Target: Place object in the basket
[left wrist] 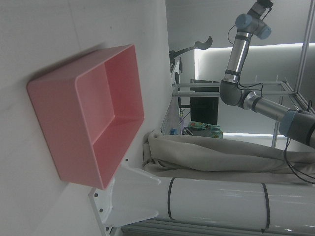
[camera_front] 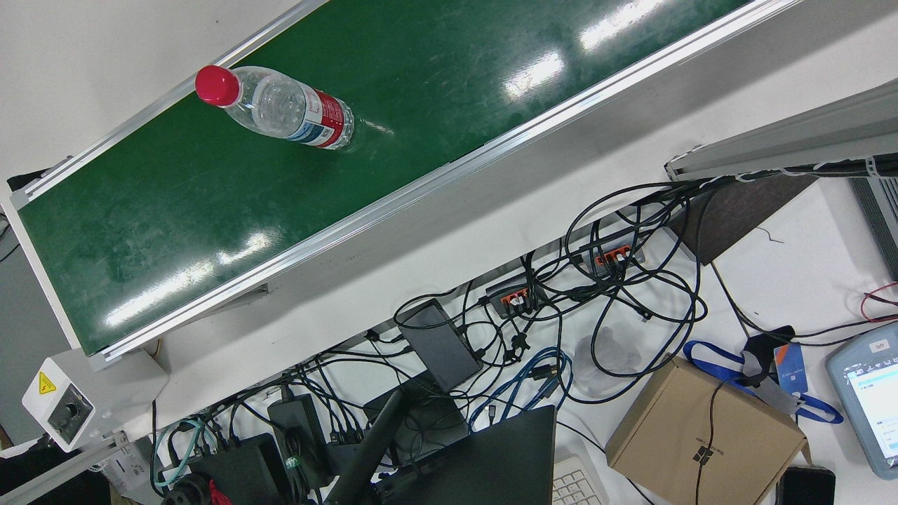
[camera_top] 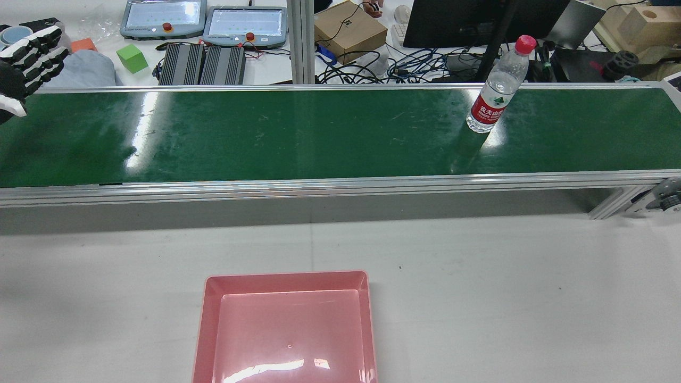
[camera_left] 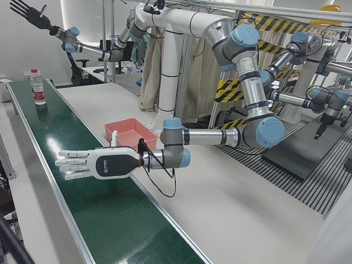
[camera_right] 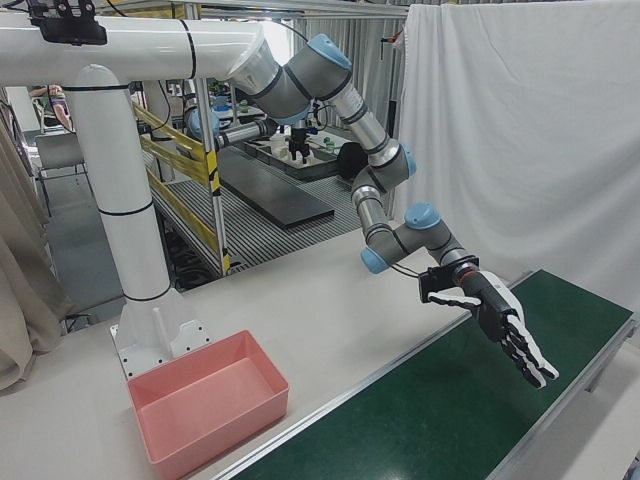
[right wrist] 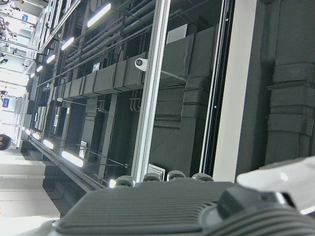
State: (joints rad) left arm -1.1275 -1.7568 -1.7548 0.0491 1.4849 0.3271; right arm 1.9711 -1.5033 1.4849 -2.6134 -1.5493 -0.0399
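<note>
A clear water bottle (camera_top: pixel 497 90) with a red cap and red label stands upright on the green conveyor belt (camera_top: pixel 266 133), toward its right end; from above the same bottle (camera_front: pixel 287 112) shows. The pink basket (camera_top: pixel 287 275) lies on the white table near the robot, with nothing in it. My left hand (camera_top: pixel 26 58) hovers flat over the belt's left end, fingers spread, holding nothing; this left hand (camera_left: pixel 93 164) is far from the bottle (camera_left: pixel 37 88). My right hand (camera_left: pixel 27 14) is raised high in the air, fingers spread, holding nothing.
Behind the belt sit teach pendants (camera_top: pixel 245 24), a cardboard box (camera_top: pixel 348 32), a green cube (camera_top: pixel 132 57), a monitor and tangled cables (camera_front: pixel 561 315). The white arm pedestal (camera_right: pixel 130 250) stands beside the basket (camera_right: pixel 215 425). The left hand view shows the basket (left wrist: pixel 54 123) from the side.
</note>
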